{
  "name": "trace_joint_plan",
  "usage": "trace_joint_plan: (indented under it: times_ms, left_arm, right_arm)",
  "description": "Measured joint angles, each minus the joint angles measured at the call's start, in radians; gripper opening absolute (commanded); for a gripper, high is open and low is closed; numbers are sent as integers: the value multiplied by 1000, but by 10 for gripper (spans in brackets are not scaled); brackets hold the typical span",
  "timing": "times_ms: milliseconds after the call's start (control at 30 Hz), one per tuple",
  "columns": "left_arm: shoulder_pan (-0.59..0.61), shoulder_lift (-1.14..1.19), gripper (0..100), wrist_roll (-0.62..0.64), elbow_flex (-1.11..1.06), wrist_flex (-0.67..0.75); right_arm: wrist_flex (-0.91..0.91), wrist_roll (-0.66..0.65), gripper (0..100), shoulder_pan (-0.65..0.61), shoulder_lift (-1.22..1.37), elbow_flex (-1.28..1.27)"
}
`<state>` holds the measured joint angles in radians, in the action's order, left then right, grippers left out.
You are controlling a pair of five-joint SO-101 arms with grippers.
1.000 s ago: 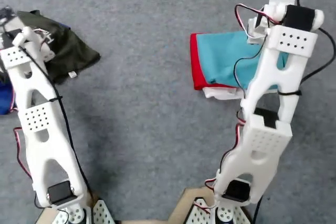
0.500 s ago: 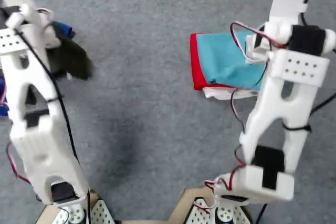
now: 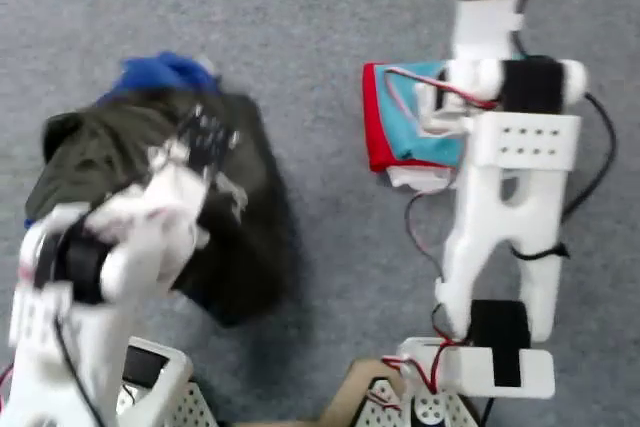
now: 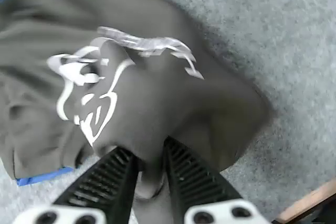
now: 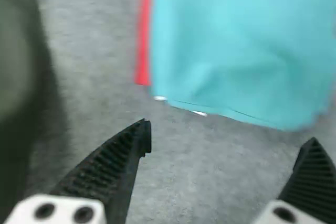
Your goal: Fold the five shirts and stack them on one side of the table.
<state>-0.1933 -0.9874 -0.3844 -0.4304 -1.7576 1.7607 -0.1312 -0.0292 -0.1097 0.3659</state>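
Left wrist view has the left hand (image 4: 148,150) pinched on the dark shirt (image 4: 157,93), bunched on the tabletop (image 3: 320,47) apart from the folded stack (image 5: 236,40), where the right hand (image 5: 228,135) gapes wide; spreading it flat likely comes next, needing both hands.

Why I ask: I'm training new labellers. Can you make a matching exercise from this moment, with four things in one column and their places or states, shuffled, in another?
Things:
1. dark olive shirt with white print
2. folded teal shirt
3. blue fabric shirt
4. right gripper

Places or states:
A. fingers open above the grey felt table
B. lying on a folded red shirt
C. pinched by the left gripper
D. peeking out at the dark shirt's far edge

Pairs: 1-C, 2-B, 3-D, 4-A
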Motion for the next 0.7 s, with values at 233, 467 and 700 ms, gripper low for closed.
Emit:
trace_joint_plan:
  times_ms: [233, 467, 700]
  left_arm:
    - [81, -196, 268, 25, 28, 0]
    - [373, -304, 268, 31, 34, 8]
    - [839, -167, 268, -23, -295, 348]
  right_arm:
    - [-3, 81, 423, -273, 89, 38]
    - [-2, 213, 423, -371, 399, 298]
    - [-3, 172, 423, -578, 732, 525]
